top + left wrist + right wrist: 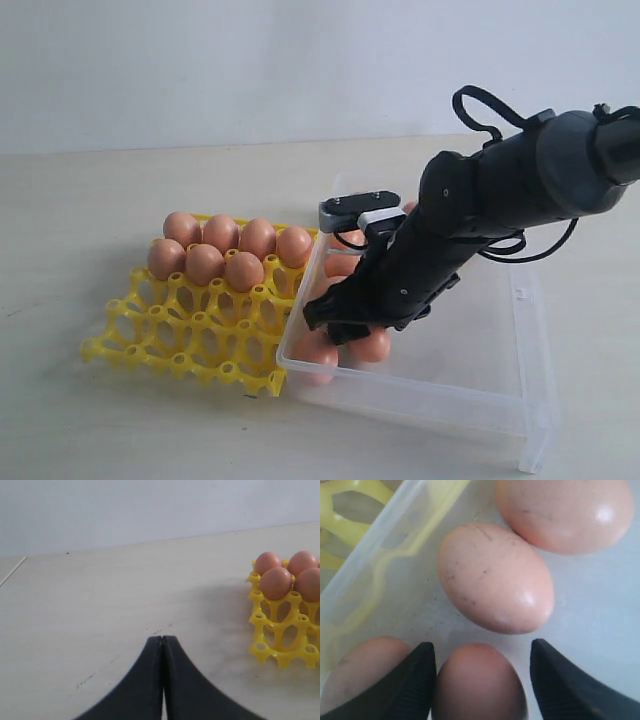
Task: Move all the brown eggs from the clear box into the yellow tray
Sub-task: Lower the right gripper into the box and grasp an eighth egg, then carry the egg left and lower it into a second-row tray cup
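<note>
Seven brown eggs sit in the yellow tray's far rows. Others crowd the clear box's left wall, where the right hand is spread astride one. The left hand is pressed together over open counter.

Black arm, looped cables, ribbed black fingers

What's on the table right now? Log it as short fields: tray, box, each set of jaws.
tray: seven eggs in the two back rows as the exterior view shows it; the front cups are empty
box: beside the tray; loose eggs lie at its tray-side end, and the arm hides the full count
right jaws: open, one on either side of an egg in the box, not closed on it
left jaws: shut, empty, over the bare table, apart from the tray
</note>
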### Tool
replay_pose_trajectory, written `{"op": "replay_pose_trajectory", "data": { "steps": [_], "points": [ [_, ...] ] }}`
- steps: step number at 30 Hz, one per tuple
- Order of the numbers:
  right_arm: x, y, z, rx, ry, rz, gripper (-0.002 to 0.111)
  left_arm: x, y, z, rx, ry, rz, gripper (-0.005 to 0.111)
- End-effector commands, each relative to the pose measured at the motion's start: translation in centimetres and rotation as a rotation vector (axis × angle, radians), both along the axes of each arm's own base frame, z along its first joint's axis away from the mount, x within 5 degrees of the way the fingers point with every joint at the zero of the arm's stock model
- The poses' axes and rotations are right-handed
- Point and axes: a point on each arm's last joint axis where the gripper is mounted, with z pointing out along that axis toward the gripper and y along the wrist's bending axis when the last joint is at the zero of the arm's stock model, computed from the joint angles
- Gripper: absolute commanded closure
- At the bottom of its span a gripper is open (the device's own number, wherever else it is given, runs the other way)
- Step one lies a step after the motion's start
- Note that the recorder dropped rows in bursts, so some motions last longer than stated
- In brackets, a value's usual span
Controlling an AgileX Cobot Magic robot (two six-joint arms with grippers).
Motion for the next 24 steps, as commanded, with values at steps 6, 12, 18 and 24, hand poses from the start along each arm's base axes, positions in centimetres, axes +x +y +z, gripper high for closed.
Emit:
{"op": "replay_pose_trajectory", "data": {
  "steps": [6, 12, 18, 24],
  "points": [
    [0.4, 0.0, -0.5, -0.004, -0.034, 0.008, 0.087, 0.0, 0.0, 0.3, -0.011, -0.023, 0.0, 0.107],
    [0.7, -0.1, 1.5, 0.026, -0.16, 0.026, 0.108, 0.0, 0.0, 0.3, -0.011, -0.023, 0.0, 0.107],
    [-0.5, -1.3, 4.8, 0.099, -0.394, -0.039, 0.108, 0.0, 0.0, 0.3, -0.011, -0.023, 0.0, 0.107],
    [-2.0, -0.3, 8.6, 0.223, -0.68, -0.062, 0.108, 0.0, 0.0, 0.3, -0.011, -0.023, 0.0, 0.107]
  ]
}}
